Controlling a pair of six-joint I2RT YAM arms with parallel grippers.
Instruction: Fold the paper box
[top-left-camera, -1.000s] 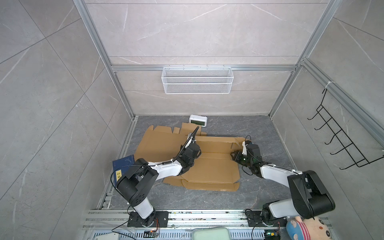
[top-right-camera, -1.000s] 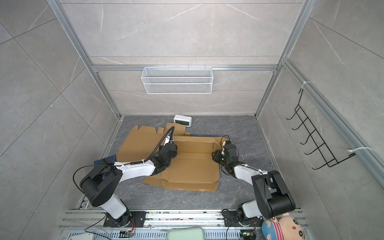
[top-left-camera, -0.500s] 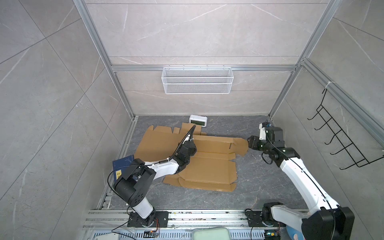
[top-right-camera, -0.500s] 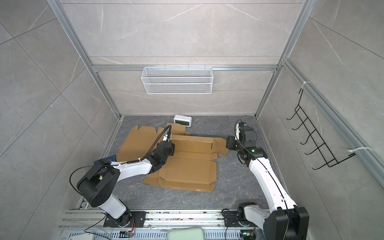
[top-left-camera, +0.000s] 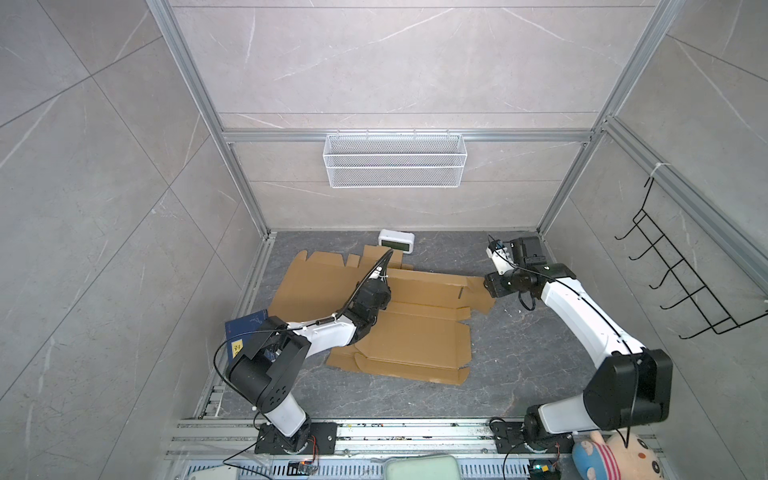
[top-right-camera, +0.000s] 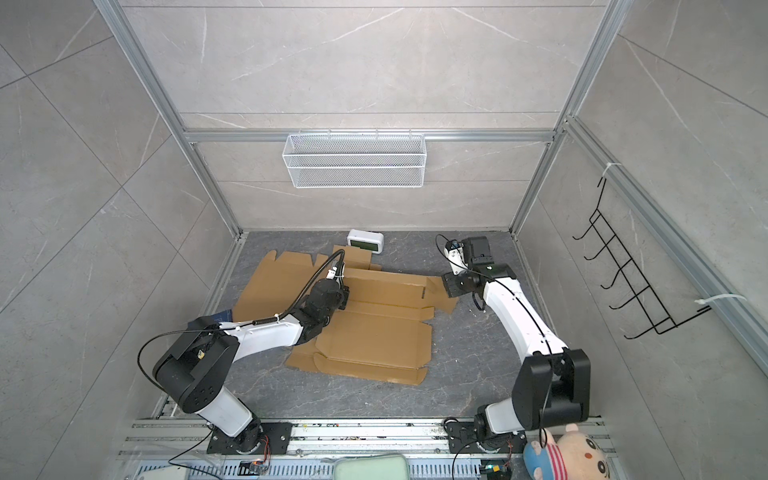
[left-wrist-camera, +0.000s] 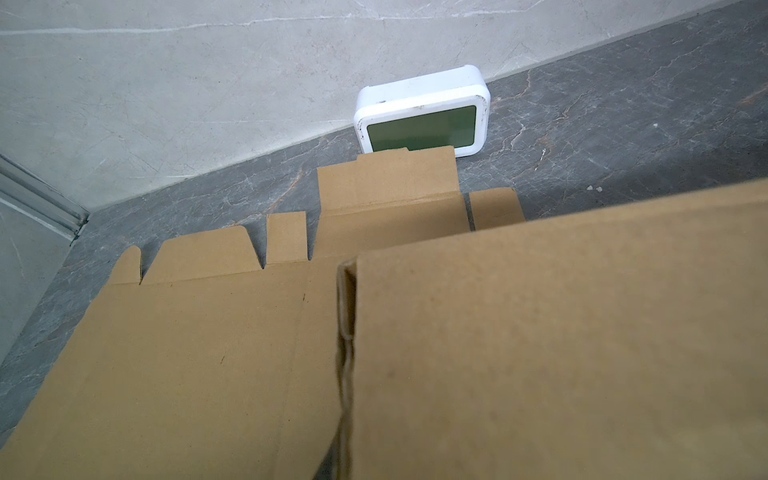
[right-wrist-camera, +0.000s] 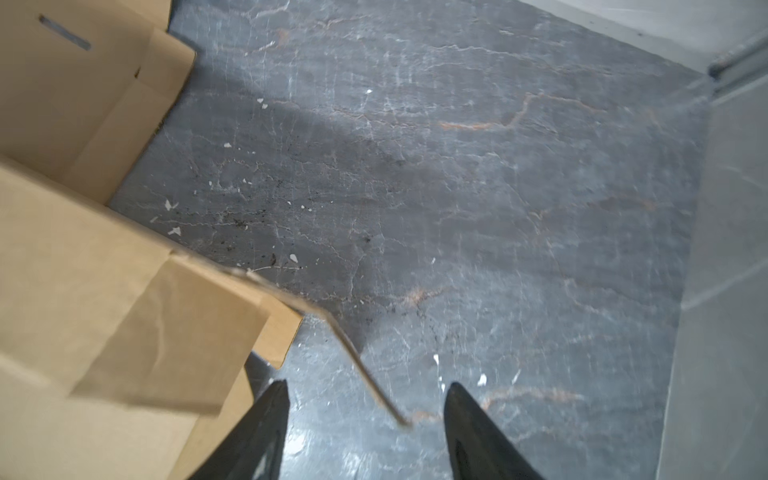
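While astride box (right-wrist-camera: 83, 249) edge, right gripper (right-wrist-camera: 370, 386) agape.

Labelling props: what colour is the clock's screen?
Green: the clock screen, best in the left wrist view.

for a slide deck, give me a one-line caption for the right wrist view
Open right gripper straddles the thin edge of a raised cardboard flap above the dark stone floor.

Left fingers (top-left-camera: 386, 296) closed, right fingers (right-wrist-camera: 266, 432) apart.
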